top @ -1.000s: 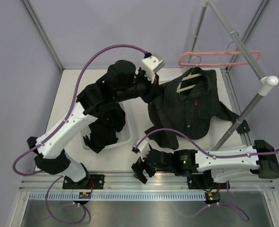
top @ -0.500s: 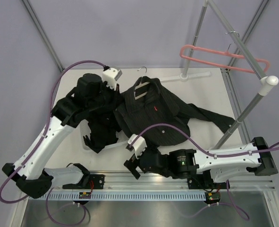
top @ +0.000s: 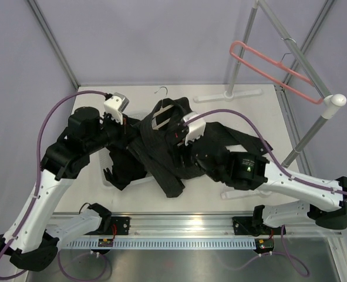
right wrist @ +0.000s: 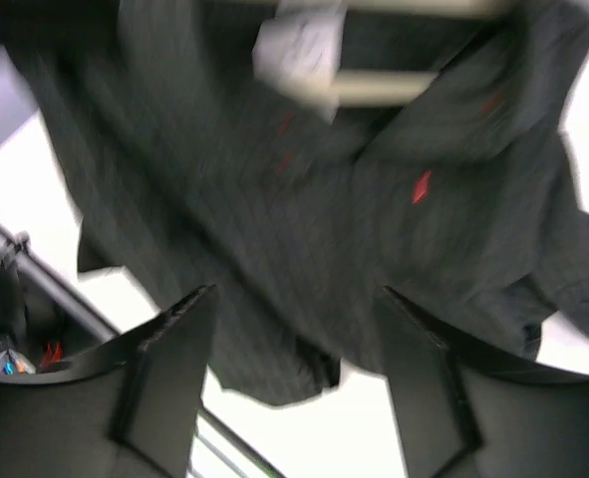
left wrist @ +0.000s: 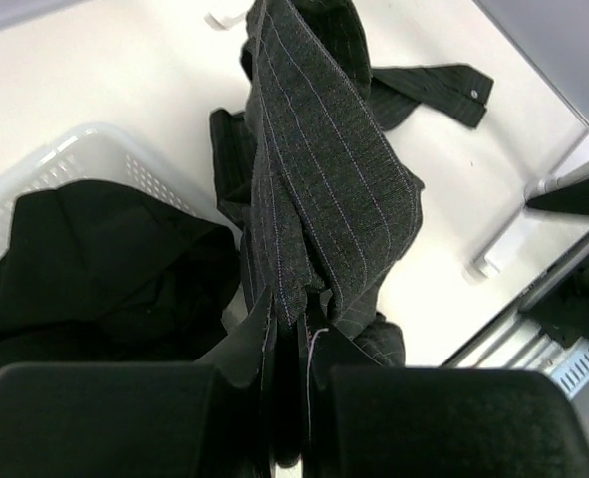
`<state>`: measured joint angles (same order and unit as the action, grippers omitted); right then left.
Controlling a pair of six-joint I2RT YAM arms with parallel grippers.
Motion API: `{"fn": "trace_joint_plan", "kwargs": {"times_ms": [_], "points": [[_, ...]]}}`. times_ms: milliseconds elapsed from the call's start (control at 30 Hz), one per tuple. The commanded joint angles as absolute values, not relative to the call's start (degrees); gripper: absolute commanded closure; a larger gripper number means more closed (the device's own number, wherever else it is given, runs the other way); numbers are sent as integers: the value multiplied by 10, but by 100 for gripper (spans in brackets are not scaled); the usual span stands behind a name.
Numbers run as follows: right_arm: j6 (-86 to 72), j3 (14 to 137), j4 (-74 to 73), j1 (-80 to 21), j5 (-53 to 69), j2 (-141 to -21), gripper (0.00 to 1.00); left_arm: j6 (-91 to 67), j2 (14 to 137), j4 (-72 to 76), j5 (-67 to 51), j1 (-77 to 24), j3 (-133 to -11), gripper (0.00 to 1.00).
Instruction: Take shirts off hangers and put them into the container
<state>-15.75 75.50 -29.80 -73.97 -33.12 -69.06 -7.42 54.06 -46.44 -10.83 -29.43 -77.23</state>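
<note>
Left hand (left wrist: 292, 398) was clamped tight on a bunch of the striped shirt (top: 161, 158), which draped over the basket (left wrist: 75, 149) rim at its 3 o'clock. Black shirt (left wrist: 95, 269) lay inside. Right hand (right wrist: 294, 368) hovered over the shirt front, fingers apart, gripping nothing. White hanger (top: 161, 114) sat in the collar, at the right hand's 11 o'clock from overhead. Shirt ran 10-to-4. Right hand looked nearer.

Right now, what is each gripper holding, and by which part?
The left gripper is shut on a bunched fold of the pinstriped shirt; which part of it cannot be told. The right gripper stands open over the shirt's front, holding nothing.
</note>
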Motion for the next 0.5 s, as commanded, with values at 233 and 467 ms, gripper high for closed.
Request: {"fn": "trace_joint_plan", "kwargs": {"times_ms": [233,467], "points": [[-100,875,-283,-610,-186,-778,43,-112,497,-367,-286,-292,-723,100],[-91,879,-265,-588,-173,-779,46,-122,481,-358,-321,-292,-722,100]]}}
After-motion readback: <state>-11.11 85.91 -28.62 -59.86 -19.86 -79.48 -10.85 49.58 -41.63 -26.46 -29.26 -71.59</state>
